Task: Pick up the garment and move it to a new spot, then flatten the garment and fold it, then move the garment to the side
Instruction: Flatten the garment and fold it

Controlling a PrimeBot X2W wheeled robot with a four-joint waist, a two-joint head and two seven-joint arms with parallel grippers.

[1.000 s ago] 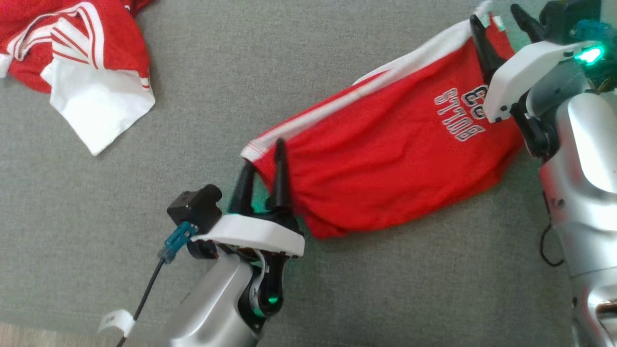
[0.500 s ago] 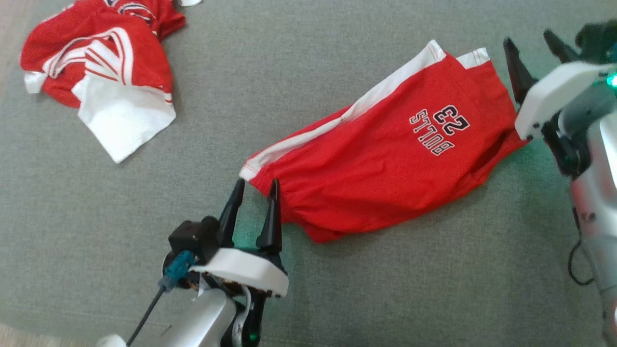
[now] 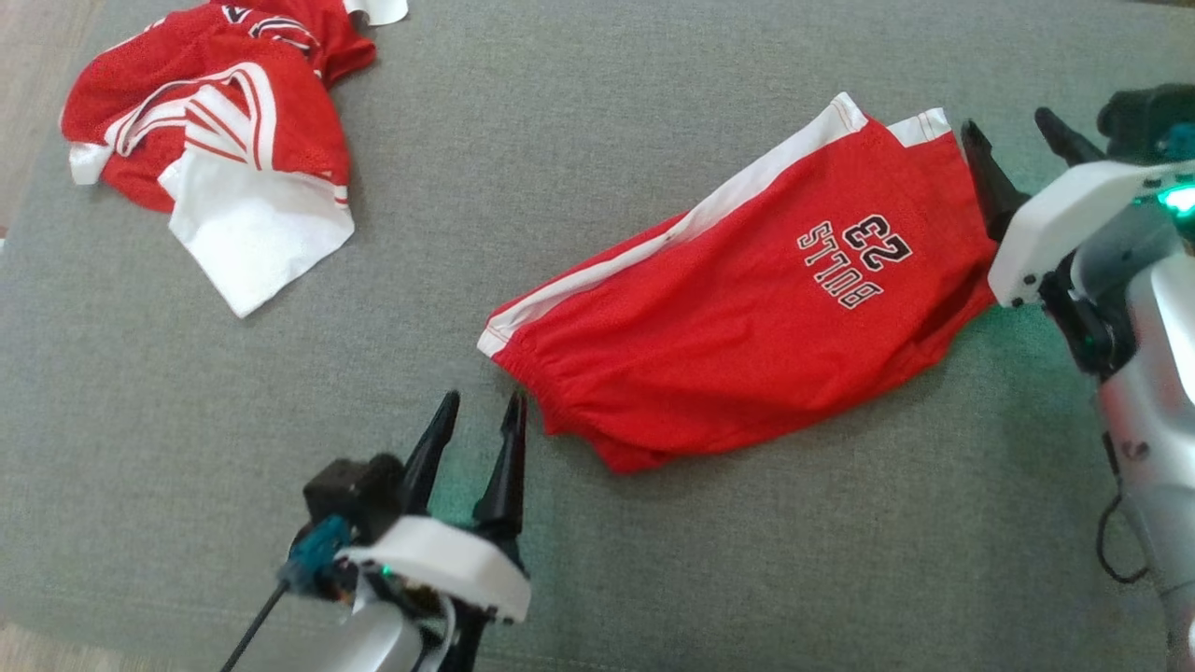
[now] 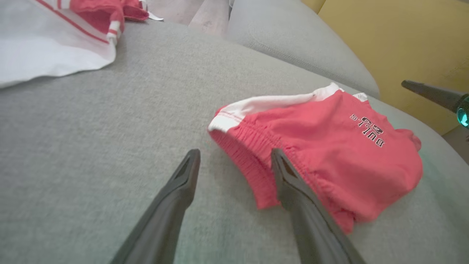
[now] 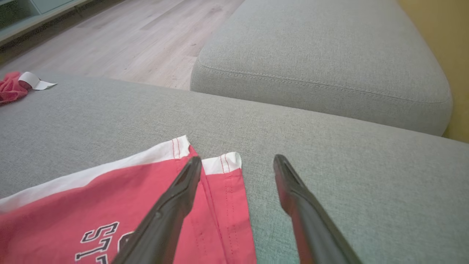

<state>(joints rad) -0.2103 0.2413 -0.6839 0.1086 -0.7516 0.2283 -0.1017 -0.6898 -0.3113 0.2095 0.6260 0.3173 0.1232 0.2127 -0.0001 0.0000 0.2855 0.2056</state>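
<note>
The garment (image 3: pixel 738 308) is a pair of red shorts with a white side stripe and "BULLS 23" lettering. It lies spread on the grey sofa cushion (image 3: pixel 579 121), free of both grippers. My left gripper (image 3: pixel 484 401) stands open just short of the elastic waistband (image 4: pixel 256 161), with nothing between its fingers. In the left wrist view the left gripper (image 4: pixel 235 152) has its right finger over the waistband's edge. My right gripper (image 3: pixel 1005 121) is open beside the leg hem. In the right wrist view the right gripper (image 5: pixel 237 158) has its left finger over the white hem corner (image 5: pixel 221 163).
A crumpled red and white jersey (image 3: pixel 215 140) lies at the cushion's far left. A second grey cushion (image 5: pixel 322 62) adjoins beyond the shorts, with wood floor (image 5: pixel 110 44) past it and a yellow wall (image 4: pixel 403 36) to the right.
Both grippers have let go of the shorts, which now lie flat on the cushion. The left gripper opened and drew back from the waistband. The head camera has shifted.
</note>
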